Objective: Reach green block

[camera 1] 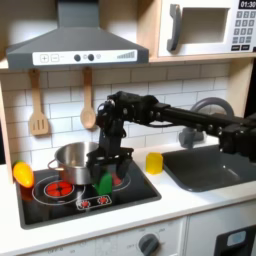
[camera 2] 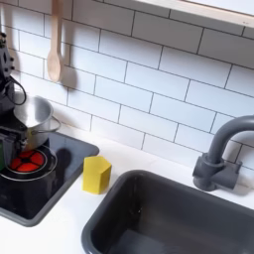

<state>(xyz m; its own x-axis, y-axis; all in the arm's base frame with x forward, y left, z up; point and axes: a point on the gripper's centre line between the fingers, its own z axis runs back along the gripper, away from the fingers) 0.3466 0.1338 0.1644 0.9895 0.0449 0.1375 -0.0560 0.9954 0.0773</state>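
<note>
one small bright green block (camera 1: 104, 184) upright on stove; tool (camera 1: 103, 166) above, gripper open.

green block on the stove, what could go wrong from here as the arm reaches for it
1. The gripper hangs right over the small bright green upright block on the black toy stovetop; coming down off-centre could tip it over.
2. The shiny steel pot stands close beside the arm, to the first exterior view's left, so a sideways correction might bump it.
3. The gripper is open, but a finger could still push the block.
</note>
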